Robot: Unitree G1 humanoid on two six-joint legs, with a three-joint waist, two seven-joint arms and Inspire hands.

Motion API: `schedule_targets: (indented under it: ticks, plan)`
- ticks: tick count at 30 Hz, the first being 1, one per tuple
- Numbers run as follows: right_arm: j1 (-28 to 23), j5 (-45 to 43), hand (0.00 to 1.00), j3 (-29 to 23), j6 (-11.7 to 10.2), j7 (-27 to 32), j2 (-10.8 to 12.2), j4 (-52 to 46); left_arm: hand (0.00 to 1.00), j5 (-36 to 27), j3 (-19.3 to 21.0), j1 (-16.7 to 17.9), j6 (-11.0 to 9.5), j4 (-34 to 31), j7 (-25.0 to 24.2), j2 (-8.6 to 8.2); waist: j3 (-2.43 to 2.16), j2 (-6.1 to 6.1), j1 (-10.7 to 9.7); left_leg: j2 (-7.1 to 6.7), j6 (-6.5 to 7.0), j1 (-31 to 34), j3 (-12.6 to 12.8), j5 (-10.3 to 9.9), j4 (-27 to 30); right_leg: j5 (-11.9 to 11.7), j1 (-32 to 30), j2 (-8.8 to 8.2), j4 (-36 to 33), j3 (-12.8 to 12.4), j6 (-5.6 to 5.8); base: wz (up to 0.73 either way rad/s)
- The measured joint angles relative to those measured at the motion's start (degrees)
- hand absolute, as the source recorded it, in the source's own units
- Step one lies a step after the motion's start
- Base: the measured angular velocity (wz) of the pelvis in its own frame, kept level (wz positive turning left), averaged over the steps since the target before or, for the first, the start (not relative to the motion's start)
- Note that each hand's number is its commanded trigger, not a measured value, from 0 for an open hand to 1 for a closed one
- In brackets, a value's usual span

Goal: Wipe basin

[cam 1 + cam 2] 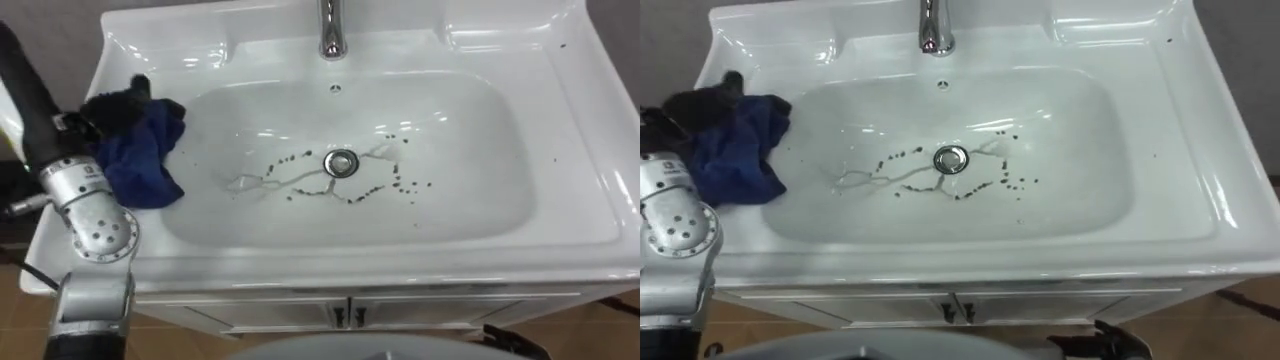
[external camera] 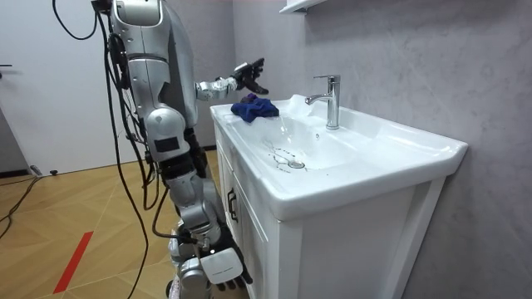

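Note:
A white basin (image 1: 470,150) is set in a cabinet top, with a chrome drain (image 1: 340,163) in the middle of its bowl. Dark specks (image 1: 398,182) and thin water trails lie around the drain. A dark blue cloth (image 1: 140,160) lies bunched on the basin's left rim and hangs a little into the bowl. My left hand (image 1: 118,103), black, hovers over the far end of the cloth; in the room view the left hand (image 2: 248,76) is open, a little above the cloth (image 2: 255,108).
A chrome faucet (image 1: 331,30) stands at the back centre of the basin. Cabinet doors with small handles (image 1: 348,316) sit below the front edge. I stand in front of the middle of the basin, a grey wall (image 2: 432,66) behind it.

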State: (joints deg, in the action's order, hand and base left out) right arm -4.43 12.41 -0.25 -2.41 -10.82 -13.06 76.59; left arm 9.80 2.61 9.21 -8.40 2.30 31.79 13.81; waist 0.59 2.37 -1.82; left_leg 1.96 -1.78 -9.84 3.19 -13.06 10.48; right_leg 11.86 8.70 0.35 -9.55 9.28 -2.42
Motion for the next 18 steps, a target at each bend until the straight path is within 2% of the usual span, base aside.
schedule_targets:
  ticks: [3,9,14,18]
  plan:
    - [-0.2,1.4,0.0,0.9,0.6,-0.2,0.4,-0.1,0.0,0.0,-2.0,0.2,0.7,0.6,-1.1,-0.16,-0.22,-0.67,0.0,0.07,0.0,0.1,0.0,0.0,0.0,0.0,-0.1,0.07,0.0,0.0,0.0,-0.01]
    - [-0.1,1.6,0.0,1.5,0.5,-0.1,0.4,-0.3,0.0,4.3,-5.3,1.1,0.8,1.7,-1.6,-0.26,-0.31,-0.64,-0.1,0.1,0.0,-0.1,0.8,0.0,-0.1,0.0,-0.2,0.48,-0.1,-0.9,-0.02,-0.07]
    - [-0.1,4.0,0.0,3.5,0.2,0.2,0.4,-0.3,0.0,6.2,-6.9,1.3,0.8,9.2,-1.4,-1.84,-0.38,-0.6,-0.9,0.31,-0.01,-0.6,1.4,0.0,-0.1,0.0,0.0,0.66,0.0,-1.5,-0.04,-0.06]
    - [-0.1,4.0,0.0,3.6,-0.1,0.3,0.4,-0.2,0.0,6.1,-7.7,1.3,0.8,10.6,-1.3,-2.03,-0.38,-0.63,-1.1,0.32,-0.01,0.2,1.5,0.0,-0.1,-0.1,-0.8,0.68,0.0,-1.4,-0.13,0.0]
